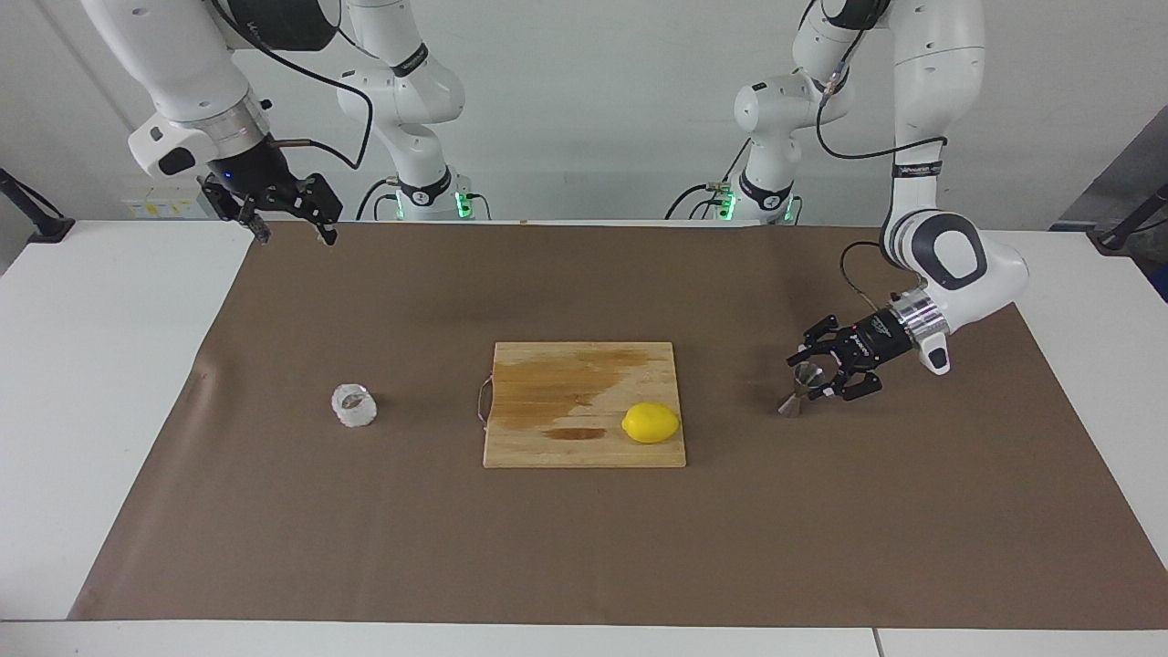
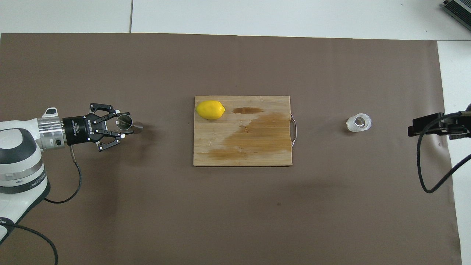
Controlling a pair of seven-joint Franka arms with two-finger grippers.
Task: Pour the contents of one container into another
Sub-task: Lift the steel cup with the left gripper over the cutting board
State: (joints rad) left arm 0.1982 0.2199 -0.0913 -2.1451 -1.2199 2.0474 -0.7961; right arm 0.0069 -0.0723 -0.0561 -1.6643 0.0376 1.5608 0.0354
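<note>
Right gripper hung high over the edge of the brown mat at the right arm's end, fingers spread, holding nothing; that arm waited. Left gripper sat low at the left arm's end, fingers apart around the upper cone of the jigger. Whether the pads already touched metal, could not tell. Jigger looked upright on the mat, or possibly a little tilted.

Board mid-table with dark wet-looking stains, lemon on its corner toward the left arm's end. Glass stood alone on the mat toward the right arm's end, well apart from the jigger and from both grippers.

Judged step: grasping the jigger. To do it well, close squarely on the cone near the waist so it does not tip or skid, then lift straight.

Hard to make out: any liquid in the glass or jigger, not visible. In the overhead view only part of the right gripper showed at the edge, its fingers in view.
</note>
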